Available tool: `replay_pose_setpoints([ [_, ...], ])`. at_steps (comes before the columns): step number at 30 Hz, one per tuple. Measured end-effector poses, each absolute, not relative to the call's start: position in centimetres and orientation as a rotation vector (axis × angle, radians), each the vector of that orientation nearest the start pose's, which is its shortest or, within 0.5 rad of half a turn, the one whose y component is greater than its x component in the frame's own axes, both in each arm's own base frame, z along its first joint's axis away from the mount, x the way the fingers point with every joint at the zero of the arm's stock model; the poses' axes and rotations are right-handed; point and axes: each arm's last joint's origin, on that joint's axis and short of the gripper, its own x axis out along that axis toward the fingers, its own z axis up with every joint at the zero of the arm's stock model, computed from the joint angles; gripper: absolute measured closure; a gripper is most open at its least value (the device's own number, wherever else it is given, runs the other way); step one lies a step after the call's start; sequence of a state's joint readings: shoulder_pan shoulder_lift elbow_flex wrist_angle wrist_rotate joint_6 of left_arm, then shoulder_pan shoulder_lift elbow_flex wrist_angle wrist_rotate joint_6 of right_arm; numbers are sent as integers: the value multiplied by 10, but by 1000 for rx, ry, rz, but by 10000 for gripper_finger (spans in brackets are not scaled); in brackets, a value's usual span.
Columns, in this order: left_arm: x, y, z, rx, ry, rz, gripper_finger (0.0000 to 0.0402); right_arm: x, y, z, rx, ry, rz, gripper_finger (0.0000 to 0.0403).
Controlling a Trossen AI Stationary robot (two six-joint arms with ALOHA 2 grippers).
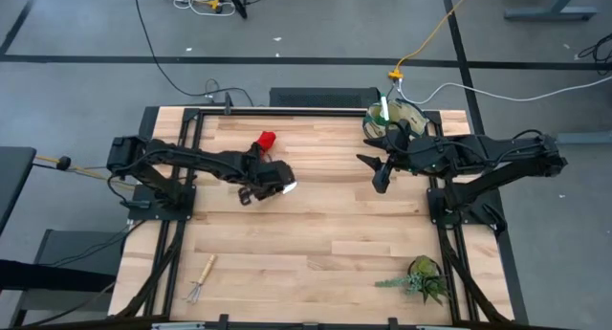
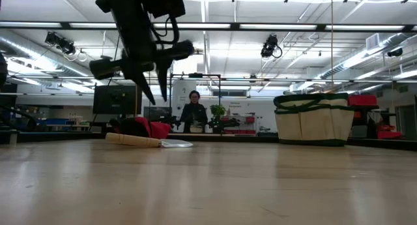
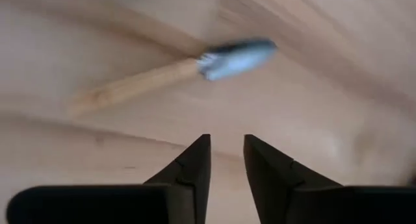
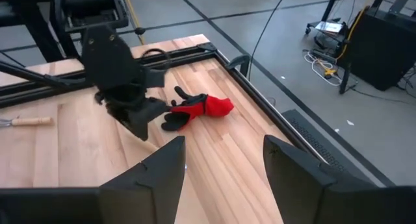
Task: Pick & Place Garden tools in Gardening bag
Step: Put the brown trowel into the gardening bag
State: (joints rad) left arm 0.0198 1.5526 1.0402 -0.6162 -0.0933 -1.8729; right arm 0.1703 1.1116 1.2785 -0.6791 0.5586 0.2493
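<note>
The left gripper [image 1: 251, 193] is seen in the high view over the middle-left of the table [image 1: 316, 234], raised above the wood. In the left wrist view its two dark fingers [image 3: 195, 169] are parted by a narrow gap, and nothing is held between them. Just ahead of the fingertips the trowel [image 3: 175, 71] lies flat on the table, its wooden handle leading to the silver blade; it is near the gripper but not touched by it. In the low view the same trowel [image 2: 146, 141] is seen resting on the tabletop below the hanging gripper [image 2: 156, 91].

The red-and-black gloves [image 1: 266, 140] are found on the table just beyond the left gripper, toward the far edge; in the right wrist view they [image 4: 198, 110] lie beside the left arm's gripper [image 4: 130, 117].

The right gripper [image 1: 373, 172] is held above the table right of centre, and its fingers [image 4: 162, 169] are partly open with nothing between them.

The gardening bag [image 1: 394, 120] stands at the far right corner of the table, beige with dark green trim; in the low view it [image 2: 315, 119] is upright.

The little rake [image 1: 200, 278] lies near the front left corner, well apart from both grippers. A leafy plant [image 1: 421, 278] sits near the front right corner.

A person [image 2: 193, 114] is seen in the room behind the table.
</note>
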Motion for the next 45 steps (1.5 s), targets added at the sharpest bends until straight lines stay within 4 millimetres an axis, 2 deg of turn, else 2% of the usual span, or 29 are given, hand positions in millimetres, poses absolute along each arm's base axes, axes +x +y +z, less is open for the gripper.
replay_pose_setpoints([
  [9,301,13,214,-974,1023,539,289,215,21,395,63,423,-437,195],
  [15,300,11,214,-618,1106,238,289,215,21,396,65,418,-437,195],
  [18,300,10,214,-512,1114,150,289,215,21,396,65,417,-437,195],
  [26,301,10,214,-401,1111,55,289,215,22,396,72,412,-435,195],
  [34,299,8,221,-419,1090,-18,289,220,22,406,107,301,-422,195],
  [38,299,7,231,-402,1017,-44,289,222,23,412,104,246,-412,195],
  [45,305,8,259,-376,770,-90,289,224,23,420,115,168,-404,195],
])
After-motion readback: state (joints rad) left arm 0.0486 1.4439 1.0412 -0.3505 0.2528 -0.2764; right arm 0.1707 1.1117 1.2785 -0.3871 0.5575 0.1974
